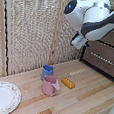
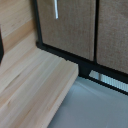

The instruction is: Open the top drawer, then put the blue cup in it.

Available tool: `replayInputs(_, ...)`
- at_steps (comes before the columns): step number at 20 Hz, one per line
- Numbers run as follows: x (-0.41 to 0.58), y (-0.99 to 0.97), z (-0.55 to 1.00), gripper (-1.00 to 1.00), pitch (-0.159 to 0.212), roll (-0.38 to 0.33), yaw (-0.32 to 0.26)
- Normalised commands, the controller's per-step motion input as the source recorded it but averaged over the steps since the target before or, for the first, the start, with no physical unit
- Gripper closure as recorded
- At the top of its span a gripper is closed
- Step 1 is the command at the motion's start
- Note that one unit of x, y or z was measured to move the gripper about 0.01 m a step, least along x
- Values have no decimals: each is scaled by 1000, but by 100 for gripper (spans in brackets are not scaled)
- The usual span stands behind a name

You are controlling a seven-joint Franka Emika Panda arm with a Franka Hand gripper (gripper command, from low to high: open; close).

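A: Exterior view? Where's the blue cup?
B: Blue cup (image 1: 48, 71) upright on wooden table (image 1: 84, 98), just beside pink cup (image 1: 51, 85). Top drawer (image 1: 104, 57) shut. Gripper (image 1: 79, 43) raised; finger spread unreadable.
A: Wrist view?
B: Brown panel fronts (image 2: 67, 22), tabletop edge. Fingers out of frame.

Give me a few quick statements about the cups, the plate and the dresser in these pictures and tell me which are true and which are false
1. The blue cup stands on the wooden table next to the pink cup. True.
2. The blue cup is already inside a drawer. False: it sits on the table, away from the dresser.
3. A white plate lies at the exterior view's left. True.
4. The arm is gripping the pink cup. False: the arm is up near the dresser, away from both cups.
5. A small orange block lies near the pink cup. True.
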Motion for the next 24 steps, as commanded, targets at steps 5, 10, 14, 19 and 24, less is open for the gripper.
replayInputs(5,-73,-345,3,-100,-122,-344,121)
replayInputs(10,-60,-263,0,-100,-70,-365,137)
replayInputs(14,-126,-381,149,-100,-14,-246,137)
replayInputs(19,-142,-475,346,-100,48,-135,141)
replayInputs(24,-61,-516,373,-100,75,-60,163)
